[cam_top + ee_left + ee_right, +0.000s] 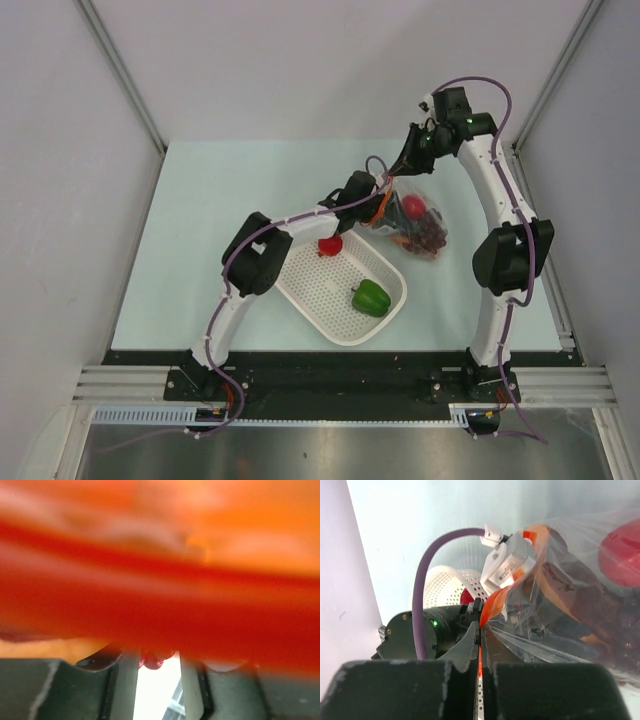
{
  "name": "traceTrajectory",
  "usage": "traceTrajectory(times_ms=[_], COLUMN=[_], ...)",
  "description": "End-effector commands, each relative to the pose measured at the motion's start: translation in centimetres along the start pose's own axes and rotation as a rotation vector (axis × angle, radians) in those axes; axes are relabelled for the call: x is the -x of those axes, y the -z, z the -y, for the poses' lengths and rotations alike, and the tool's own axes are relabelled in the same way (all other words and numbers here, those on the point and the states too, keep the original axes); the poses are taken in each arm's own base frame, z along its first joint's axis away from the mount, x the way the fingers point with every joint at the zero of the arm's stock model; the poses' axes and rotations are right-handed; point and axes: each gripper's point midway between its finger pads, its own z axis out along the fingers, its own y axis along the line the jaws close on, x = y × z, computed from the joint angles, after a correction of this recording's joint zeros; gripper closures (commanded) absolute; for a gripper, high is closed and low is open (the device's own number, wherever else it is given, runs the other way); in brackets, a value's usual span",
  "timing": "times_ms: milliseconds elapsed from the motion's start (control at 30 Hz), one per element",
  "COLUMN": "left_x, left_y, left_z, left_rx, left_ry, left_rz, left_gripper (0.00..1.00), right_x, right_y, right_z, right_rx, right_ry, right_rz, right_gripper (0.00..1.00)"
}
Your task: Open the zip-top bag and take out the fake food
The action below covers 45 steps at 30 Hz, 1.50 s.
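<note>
My right gripper [480, 628] has its jaws shut on the orange-red strip of the zip-top bag [428, 245], which sits on the counter [220, 220] beside the basket [345, 340]. My left gripper [383, 203] is at the bag's mouth, and I cannot tell if its jaws hold anything. The green pepper [371, 298] and a red piece [330, 245] lie in the basket. The grapes [432, 235] and a red fruit [413, 207] are in the bag, so I think we are about halfway.

Colours over a pale mint desk [210, 230]
Clear zip-top bag [428, 240], orange-red zipper strip [493, 605]; white basket [322, 300] dotted with holes; green pepper [370, 298]; red piece [330, 245].
</note>
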Motion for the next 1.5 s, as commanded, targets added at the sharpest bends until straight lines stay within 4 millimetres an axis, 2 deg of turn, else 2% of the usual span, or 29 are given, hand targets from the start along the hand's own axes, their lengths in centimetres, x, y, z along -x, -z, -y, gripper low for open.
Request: traceTrajectory(times_ms=[0, 200, 367, 467, 667, 833, 867, 967, 1067, 1167, 1267, 1467], left_x=[-1.0, -3.0, -4.2, -5.0, -6.1, -6.5, -6.8, -6.8, -6.5, -6.2, -6.0, -7.0], left_y=[0.7, 1.9, 1.7, 1.7, 2.0, 1.2, 0.9, 0.1, -0.4, -0.8, -1.3, -2.2], left_z=[1.1, 0.7, 1.5, 1.7, 1.1, 1.6, 1.2, 1.6, 2.0, 2.1, 1.9, 1.3], left_rx=[0.006, 0.006, -0.049, -0.07, -0.073, -0.084, -0.078, -0.104, -0.119, -0.129, -0.126, -0.117], left_ry=[-0.063, -0.106, -0.114, -0.114, -0.1, -0.111, -0.103, -0.085, -0.074, -0.054, -0.038, -0.007], left_rz=[-0.032, -0.091, -0.142, -0.178, -0.203, -0.225, -0.235, -0.227, -0.2, -0.182, -0.165, -0.171], left_gripper=[0.57, 0.45, 0.48, 0.56, 0.51, 0.51, 0.51, 0.52, 0.59, 0.61, 0.58, 0.51], right_x=[1.4, 0.6, -0.5, -1.1, -1.0, -0.8, -0.8, -0.9, -1.0, -1.4, -1.6, -1.8], right_y=[0.7, 0.5, 0.3, 0.2, 0.9, 1.0, 1.1, 0.8, 0.8, 0.5, 0.3, -0.3], right_z=[-2.2, -1.5, -0.4, 0.3, 1.5, 2.2, 2.1, 1.9, 1.7, 1.3, 1.0, -0.3], right_rx=[0.057, 0.038, 0.025, 0.023, 0.013, 0.005, 0.006, 0.018, 0.024, 0.03, 0.035, 0.08], right_ry=[0.029, 0.032, 0.015, -0.002, -0.021, -0.038, -0.041, -0.054, -0.059, -0.06, -0.062, -0.092], right_rz=[0.033, 0.013, 0.0, -0.008, 0.008, 0.012, 0.013, 0.01, 0.008, -0.001, -0.004, -0.013], right_gripper=[1.0, 1.0, 1.0, 1.0, 1.0, 1.0, 1.0, 1.0, 1.0, 1.0, 1.0, 1.0])
